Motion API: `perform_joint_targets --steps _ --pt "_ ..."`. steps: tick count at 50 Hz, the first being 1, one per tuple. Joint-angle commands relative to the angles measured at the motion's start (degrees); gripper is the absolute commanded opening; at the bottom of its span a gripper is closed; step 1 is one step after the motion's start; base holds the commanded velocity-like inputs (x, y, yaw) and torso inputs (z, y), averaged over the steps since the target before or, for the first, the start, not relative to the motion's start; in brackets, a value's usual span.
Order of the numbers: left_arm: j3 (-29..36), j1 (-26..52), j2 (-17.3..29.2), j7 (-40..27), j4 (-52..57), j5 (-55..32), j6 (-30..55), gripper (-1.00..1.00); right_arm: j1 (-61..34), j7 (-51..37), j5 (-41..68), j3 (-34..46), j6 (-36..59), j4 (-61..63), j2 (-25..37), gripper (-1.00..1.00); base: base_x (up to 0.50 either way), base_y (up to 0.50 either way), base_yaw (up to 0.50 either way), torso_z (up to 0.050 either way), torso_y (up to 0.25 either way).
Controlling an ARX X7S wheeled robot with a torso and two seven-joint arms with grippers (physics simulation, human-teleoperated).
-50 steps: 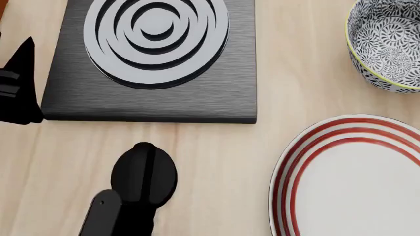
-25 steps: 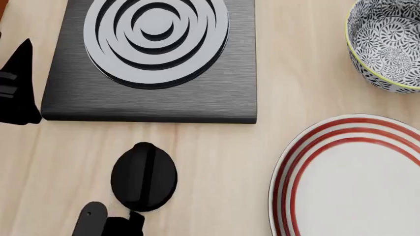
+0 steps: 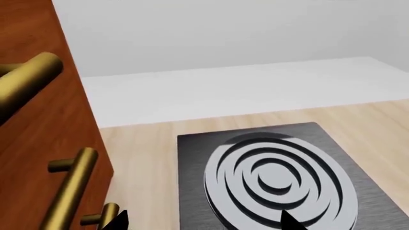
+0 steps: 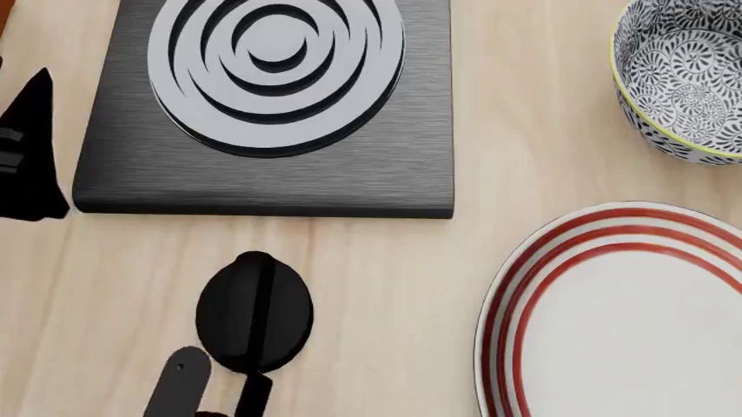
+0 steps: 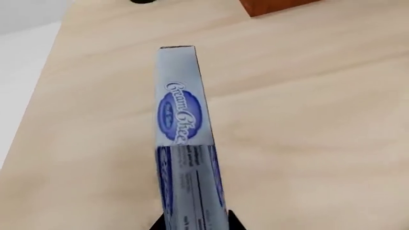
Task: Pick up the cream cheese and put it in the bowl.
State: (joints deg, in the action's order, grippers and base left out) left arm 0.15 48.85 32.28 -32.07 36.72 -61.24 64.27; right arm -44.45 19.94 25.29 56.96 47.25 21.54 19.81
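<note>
The cream cheese [image 5: 182, 124], a pale blue-grey box with a blue oval label, shows only in the right wrist view. My right gripper [image 5: 195, 225] is shut on its near end, one black fingertip on each side, and holds it over the wooden table. The bowl [image 4: 684, 78], black-and-white floral with a yellow-green rim, stands at the head view's far right. The cream cheese is out of the head view. My left gripper [image 3: 204, 223] is open and empty, its tips wide apart by the burner. One of its fingers [image 4: 33, 148] shows at the head view's left edge.
A dark stove block [image 4: 383, 174] with a ringed grey burner [image 4: 278, 69] sits at the back. A black oval knob [image 4: 255, 313] lies in front of it. A white plate with red rings [image 4: 626, 321] lies front right. A brown cabinet [image 3: 38, 134] with gold handles stands at the left.
The left gripper's finger has edged slightly left in the head view. A black arm part at the bottom edge dropped lower, then rose again. Bowl, plate and stove have not moved.
</note>
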Motion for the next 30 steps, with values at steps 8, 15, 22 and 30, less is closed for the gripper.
perform_joint_targets --steps 8,15,22,30 --pt "-1.53 1.38 0.6 -1.78 0.43 -2.91 1.1 1.0 -1.3 -6.13 8.82 -18.31 6.25 11.39 5.11 -1.0 0.0 0.0 0.0 0.0 0.0" --pt "-1.89 2.3 0.73 -2.96 0.93 -4.34 1.91 1.0 -2.13 -9.67 15.63 -26.9 12.33 17.82 8.13 -1.0 0.0 0.0 0.0 0.0 0.0" --pt "-3.1 3.61 0.69 -5.09 1.43 -7.74 3.33 1.0 -2.35 -10.87 19.52 -30.54 15.65 20.35 10.04 -1.0 0.0 0.0 0.0 0.0 0.0" --pt "-3.24 4.51 0.92 -6.84 2.36 -9.57 4.27 1.0 -1.71 -12.39 20.29 -33.74 16.58 20.37 12.55 -1.0 0.0 0.0 0.0 0.0 0.0"
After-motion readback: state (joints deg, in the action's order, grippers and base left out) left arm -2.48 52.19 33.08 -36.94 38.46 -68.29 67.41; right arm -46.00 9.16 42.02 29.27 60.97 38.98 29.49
